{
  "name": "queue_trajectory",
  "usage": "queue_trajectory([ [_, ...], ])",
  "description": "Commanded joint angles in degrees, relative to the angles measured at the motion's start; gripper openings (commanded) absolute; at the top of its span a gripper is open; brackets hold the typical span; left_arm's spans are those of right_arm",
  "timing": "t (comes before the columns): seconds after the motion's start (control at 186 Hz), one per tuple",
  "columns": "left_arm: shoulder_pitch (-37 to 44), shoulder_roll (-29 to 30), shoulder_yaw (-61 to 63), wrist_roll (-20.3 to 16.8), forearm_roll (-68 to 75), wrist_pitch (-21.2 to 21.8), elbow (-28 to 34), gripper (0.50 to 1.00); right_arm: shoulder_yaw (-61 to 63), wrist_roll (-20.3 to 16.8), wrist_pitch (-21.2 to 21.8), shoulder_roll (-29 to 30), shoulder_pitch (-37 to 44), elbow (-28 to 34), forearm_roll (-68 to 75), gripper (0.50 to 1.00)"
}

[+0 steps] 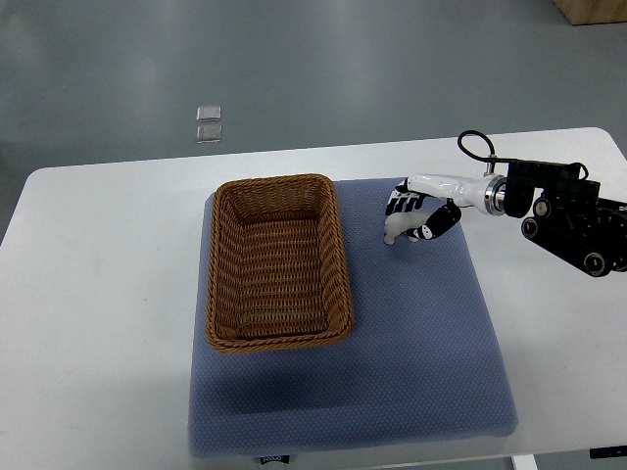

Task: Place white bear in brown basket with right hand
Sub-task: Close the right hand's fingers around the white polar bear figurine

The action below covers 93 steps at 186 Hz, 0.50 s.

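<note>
Wicker comes first on the left: the brown basket [279,262] sits on the left part of a blue mat [421,333], its long side running from far to near, its far end slightly narrower in this steep view. Nothing lies inside it; the woven floor shows bare. The mat covers the middle of a white table [98,294], and the basket's left rim lies close to the mat's left edge.

Just right of the basket's far right corner, on the mat, is the white bear [394,229]. Only a small pale part of it shows, sticking out to the left and slightly near of the fingers. Its long axis seems to run from far right to near left, but too much of it is covered to tell which end is the head.

The right hand [419,213] is over the bear, at the far right part of the mat. Its fingers [400,203], black and white, are curled around the toy and close on it from above and from the right; the pale body is touching them. Whether the bear rests on the mat or is lifted just off it cannot be told.

Behind the hand, a white forearm shell [453,185] runs right and slightly near to a metal wrist ring, then to a black arm [573,211] that enters from the right edge, lying nearly level across the table. A black cable loop [474,145] arcs above the wrist.
</note>
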Motion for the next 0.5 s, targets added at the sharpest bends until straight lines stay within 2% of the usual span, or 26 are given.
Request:
queue_trajectory([
  [0.0,0.0,0.0,0.0,0.0,-0.1,0.0,0.0,1.0,0.0,0.0,0.0,0.0,0.1,0.1,0.0,0.599],
  [0.14,0.0,0.0,0.0,0.0,0.0,0.0,0.0,1.0,-0.1,0.1,0.0,0.0,0.1,0.1,0.0,0.5],
  [0.494,0.0,0.0,-0.1,0.0,-0.1,0.0,0.0,1.0,0.7,0.7,-1.0,-0.4,1.3,0.7,0.8,0.5],
])
